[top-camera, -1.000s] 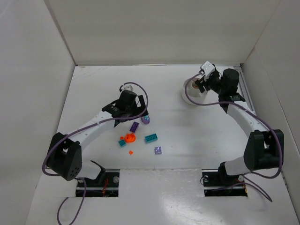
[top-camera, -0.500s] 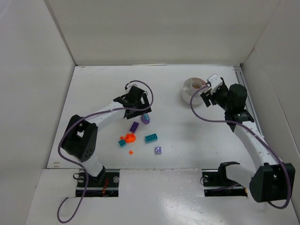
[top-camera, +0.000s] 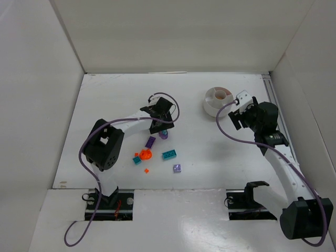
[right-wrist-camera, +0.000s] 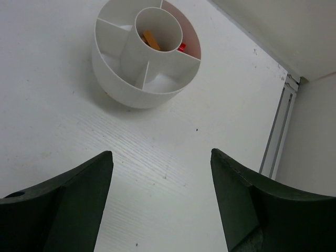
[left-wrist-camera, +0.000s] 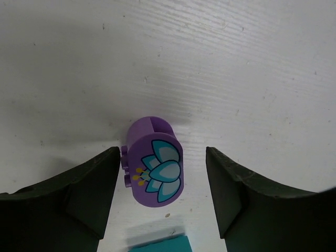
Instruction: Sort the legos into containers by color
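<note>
Legos mid-sort: my left gripper [left-wrist-camera: 163, 153] has swung from the loose cluster to the purple round piece [left-wrist-camera: 156, 168] at its far edge and now straddles it. The jaws have come in from wide, but a sliver of table shows on each side, so nothing is gripped. That piece lies on its side on the table [left-wrist-camera: 252, 63], with a teal brick [left-wrist-camera: 157, 244] just beside it.

My right gripper [right-wrist-camera: 161, 155] has backed off the white dish [right-wrist-camera: 136, 94] and hangs beside it, jaws well apart and empty. I take that as a drop finished. An orange-brown bit [right-wrist-camera: 151, 40] sits in the central ring and a red bit [right-wrist-camera: 181, 47] in one wedge. The other wedges that I can see look bare.

Most bricks wait on the table, well apart from the dish: an orange piece [top-camera: 145, 154], another teal brick [top-camera: 169, 154] and a small purple one [top-camera: 177, 168] among them. So the job is at an early stage.

No brand or lettering is readable. The only marking is a teal-and-white flower with yellow dots printed on the purple piece.
</note>
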Controlling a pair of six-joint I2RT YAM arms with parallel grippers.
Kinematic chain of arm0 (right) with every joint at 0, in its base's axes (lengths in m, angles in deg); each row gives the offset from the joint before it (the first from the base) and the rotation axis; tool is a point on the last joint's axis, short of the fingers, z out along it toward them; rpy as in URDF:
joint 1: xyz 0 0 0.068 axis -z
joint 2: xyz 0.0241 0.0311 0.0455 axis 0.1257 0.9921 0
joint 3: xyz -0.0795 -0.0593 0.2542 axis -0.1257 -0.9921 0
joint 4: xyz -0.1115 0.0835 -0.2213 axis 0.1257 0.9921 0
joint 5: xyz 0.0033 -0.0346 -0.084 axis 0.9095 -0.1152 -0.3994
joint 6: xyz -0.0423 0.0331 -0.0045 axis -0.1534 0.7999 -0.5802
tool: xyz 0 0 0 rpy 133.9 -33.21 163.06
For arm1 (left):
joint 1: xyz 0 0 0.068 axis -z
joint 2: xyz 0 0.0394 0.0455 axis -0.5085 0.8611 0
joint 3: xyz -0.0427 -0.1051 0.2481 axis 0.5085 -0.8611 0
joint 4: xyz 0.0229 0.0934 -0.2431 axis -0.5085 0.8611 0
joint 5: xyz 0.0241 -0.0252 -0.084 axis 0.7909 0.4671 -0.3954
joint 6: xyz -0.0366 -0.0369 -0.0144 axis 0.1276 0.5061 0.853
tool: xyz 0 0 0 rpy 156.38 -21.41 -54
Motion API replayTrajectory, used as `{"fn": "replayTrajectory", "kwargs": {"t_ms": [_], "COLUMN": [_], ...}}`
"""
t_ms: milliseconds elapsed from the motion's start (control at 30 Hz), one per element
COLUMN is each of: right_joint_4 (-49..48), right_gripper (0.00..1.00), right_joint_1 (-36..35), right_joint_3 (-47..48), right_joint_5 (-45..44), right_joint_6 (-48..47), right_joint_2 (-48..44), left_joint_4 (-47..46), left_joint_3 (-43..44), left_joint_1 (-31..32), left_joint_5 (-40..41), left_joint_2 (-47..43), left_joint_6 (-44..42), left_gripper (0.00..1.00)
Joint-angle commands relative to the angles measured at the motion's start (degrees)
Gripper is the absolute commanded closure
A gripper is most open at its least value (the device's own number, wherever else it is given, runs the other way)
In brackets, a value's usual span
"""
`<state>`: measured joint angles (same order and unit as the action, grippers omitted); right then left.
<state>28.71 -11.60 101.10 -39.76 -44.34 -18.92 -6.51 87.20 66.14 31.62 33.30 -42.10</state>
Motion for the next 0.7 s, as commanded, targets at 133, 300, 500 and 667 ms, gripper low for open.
{"fn": "replayTrajectory", "kwargs": {"t_ms": [133,300,500,667], "right_joint_4": [2.68,4.00,1.46,-9.96], "right_gripper": [0.20,0.19,0.18,0.15], "right_joint_1": [0.43,0.43,0.43,-0.70], "right_joint_3": [0.11,0.11,-1.11,-3.94], "right_joint_5": [-4.47,-4.75,7.97,27.39], "right_joint_6": [0.59,0.06,-0.73,4.53], "right_joint_2": [-3.97,-5.21,-5.21,-4.96], "left_joint_4": [5.95,5.95,5.95,-2.10], "left_joint_3": [4.57,5.71,7.30,6.43], "left_joint_1": [1.51,2.13,3.89,6.60], "left_joint_5": [4.12,4.66,4.66,4.04], "left_joint_2": [2.34,2.95,0.33,-9.77], "left_joint_6": [0.99,0.99,2.13,5.73], "left_gripper": [0.46,0.66,0.75,0.75]}}
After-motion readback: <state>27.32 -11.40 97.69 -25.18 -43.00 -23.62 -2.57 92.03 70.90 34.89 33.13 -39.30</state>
